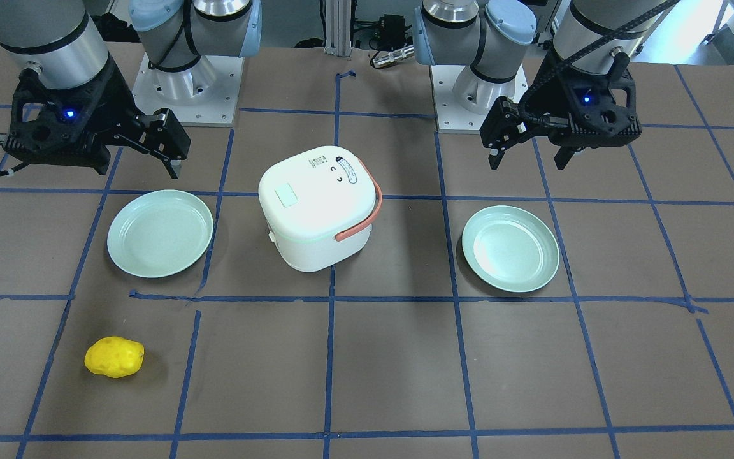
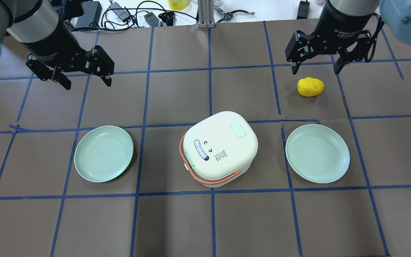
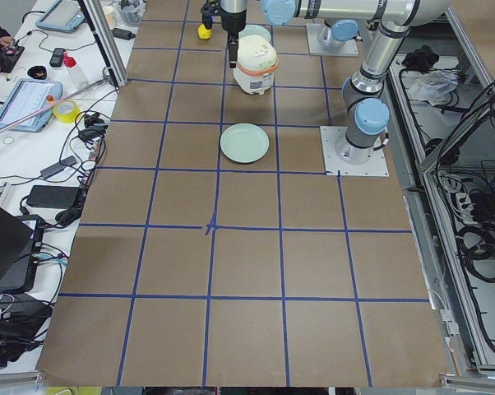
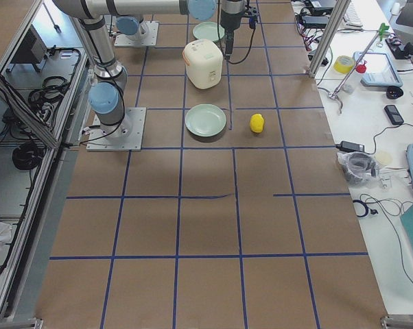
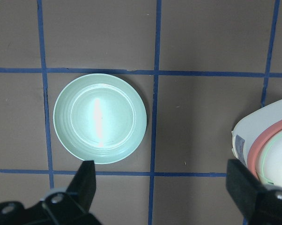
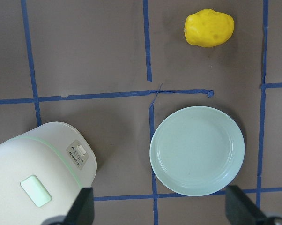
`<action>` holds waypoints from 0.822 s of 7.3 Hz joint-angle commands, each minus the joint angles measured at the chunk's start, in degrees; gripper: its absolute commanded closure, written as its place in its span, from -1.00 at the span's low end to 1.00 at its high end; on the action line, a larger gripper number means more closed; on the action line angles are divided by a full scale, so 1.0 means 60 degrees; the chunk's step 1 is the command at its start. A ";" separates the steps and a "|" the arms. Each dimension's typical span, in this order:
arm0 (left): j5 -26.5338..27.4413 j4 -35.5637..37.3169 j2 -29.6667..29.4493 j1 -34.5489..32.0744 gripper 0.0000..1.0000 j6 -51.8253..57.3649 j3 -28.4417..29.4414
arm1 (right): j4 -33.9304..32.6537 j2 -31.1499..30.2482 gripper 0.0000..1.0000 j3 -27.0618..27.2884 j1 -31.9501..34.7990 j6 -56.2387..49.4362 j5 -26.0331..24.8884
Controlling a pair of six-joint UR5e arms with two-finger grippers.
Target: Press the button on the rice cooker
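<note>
The button (image 2: 238, 130) is seen as a pale mint rounded rectangle set flush in the lid (image 2: 223, 137) of the rice cooker (image 2: 219, 167), toward the lid's far right corner as viewed from the robot's side. Nothing is touching it. A black-printed oval label (image 2: 201, 149) is found on the lid's near left part, well apart from the button. A salmon-orange handle (image 2: 191, 171) is folded down around the cooker's left and near sides. The cooker is stood upright near the middle of the table (image 2: 177, 100), which is covered in brown sheet crossed by blue tape lines.

Two pale green plates are laid flat on either side of the cooker: the left plate (image 2: 103, 153) and the right plate (image 2: 318, 153), each apart from it. A yellow lumpy object (image 2: 310, 86) is placed on the table beyond the right plate.

The left gripper (image 2: 87, 84) is held above the table on the far left, its jaws spread wide with nothing between them. The right gripper (image 2: 315, 70) is held on the far right, its jaws likewise spread wide and empty. Both are well apart from the cooker.
</note>
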 commanded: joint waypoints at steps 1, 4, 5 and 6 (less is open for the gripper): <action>0.0000 0.0000 0.0000 0.0000 -1.00 0.0014 0.0001 | 0.0005 0.0000 -1.00 0.0017 0.0017 0.0000 -0.0007; 0.0000 0.0000 0.0000 0.0000 -1.00 0.0014 0.0001 | 0.0019 0.0000 -1.00 0.0018 0.0018 0.0000 -0.0021; 0.0000 0.0000 0.0000 0.0000 -1.00 -0.0001 0.0001 | 0.0077 0.0000 -1.00 0.0017 0.0018 0.0000 0.0008; 0.0000 0.0000 0.0000 0.0000 -1.00 0.0014 0.0001 | 0.0078 0.0000 -1.00 0.0003 0.0018 0.0000 -0.0021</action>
